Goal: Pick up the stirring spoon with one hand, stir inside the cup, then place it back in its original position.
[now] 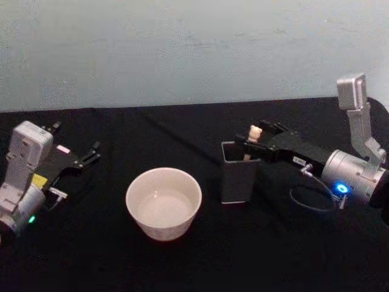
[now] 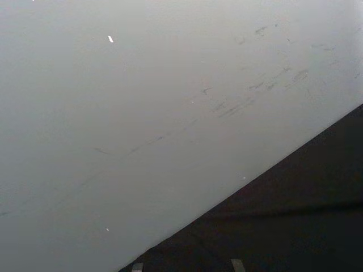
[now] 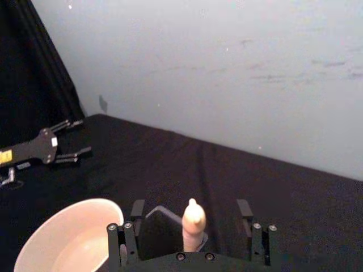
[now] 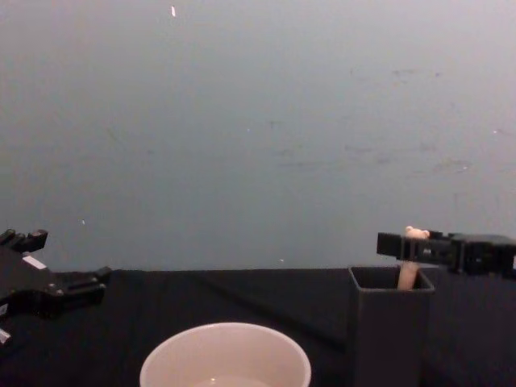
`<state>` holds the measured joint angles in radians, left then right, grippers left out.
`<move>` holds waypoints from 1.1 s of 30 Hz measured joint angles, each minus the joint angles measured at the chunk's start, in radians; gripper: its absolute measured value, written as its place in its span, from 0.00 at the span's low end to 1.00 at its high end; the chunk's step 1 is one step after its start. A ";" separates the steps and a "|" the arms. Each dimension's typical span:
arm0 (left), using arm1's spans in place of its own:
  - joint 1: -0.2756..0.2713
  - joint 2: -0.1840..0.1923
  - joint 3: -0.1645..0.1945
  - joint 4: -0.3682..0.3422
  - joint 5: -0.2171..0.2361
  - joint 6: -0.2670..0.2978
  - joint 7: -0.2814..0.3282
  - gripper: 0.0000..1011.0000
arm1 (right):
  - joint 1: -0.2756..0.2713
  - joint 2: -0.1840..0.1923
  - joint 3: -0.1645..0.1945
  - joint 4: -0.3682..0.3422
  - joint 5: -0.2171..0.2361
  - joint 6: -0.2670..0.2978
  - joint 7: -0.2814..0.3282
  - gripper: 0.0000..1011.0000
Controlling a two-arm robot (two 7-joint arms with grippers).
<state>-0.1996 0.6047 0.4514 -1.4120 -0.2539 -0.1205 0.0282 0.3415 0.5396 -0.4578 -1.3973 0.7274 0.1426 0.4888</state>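
Head view, left to right: the left gripper (image 1: 91, 153) sits parked with fingers spread, then the cup (image 1: 163, 202), then the holder (image 1: 238, 177) with the stirring spoon (image 1: 253, 136) standing inside. The right gripper (image 1: 254, 141) brackets the bear head, jaws apart; moving away comes next.

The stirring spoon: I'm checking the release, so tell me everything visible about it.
The stirring spoon stands nearly upright in the dark square holder, to the right of the cup. Its pale beige handle with the bear head pokes above the rim; neck and bowl are hidden inside. The right gripper is open, one finger on either side of the handle, no contact visible.
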 joint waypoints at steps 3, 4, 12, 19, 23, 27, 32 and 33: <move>0.000 0.000 0.000 0.000 0.000 0.000 0.000 0.99 | -0.006 -0.007 0.016 -0.008 0.000 -0.013 -0.012 0.99; 0.000 0.000 0.000 0.000 0.000 0.000 0.000 0.99 | -0.009 -0.009 0.021 -0.010 0.000 -0.016 -0.017 0.99; 0.000 0.000 0.000 0.000 0.000 0.000 0.000 0.99 | -0.049 -0.084 0.120 -0.045 -0.028 -0.151 -0.176 0.99; 0.000 0.000 0.000 0.000 0.000 0.000 0.000 0.99 | -0.037 -0.132 0.129 0.004 -0.175 -0.218 -0.342 0.99; 0.000 0.000 0.000 0.000 0.000 0.000 0.000 0.99 | -0.036 -0.137 0.103 0.045 -0.279 -0.212 -0.413 0.99; 0.000 0.000 0.000 0.000 0.000 0.000 0.000 0.99 | -0.042 -0.140 0.088 0.071 -0.328 -0.212 -0.442 0.99; 0.000 0.000 0.000 0.000 0.000 0.000 0.000 0.99 | -0.061 -0.145 0.073 0.100 -0.378 -0.201 -0.459 0.99; 0.000 0.000 0.000 0.000 0.000 0.000 0.000 0.99 | -0.063 -0.145 0.072 0.102 -0.382 -0.200 -0.460 0.99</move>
<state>-0.1995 0.6047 0.4514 -1.4120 -0.2539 -0.1205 0.0283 0.2781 0.3945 -0.3860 -1.2955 0.3456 -0.0572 0.0292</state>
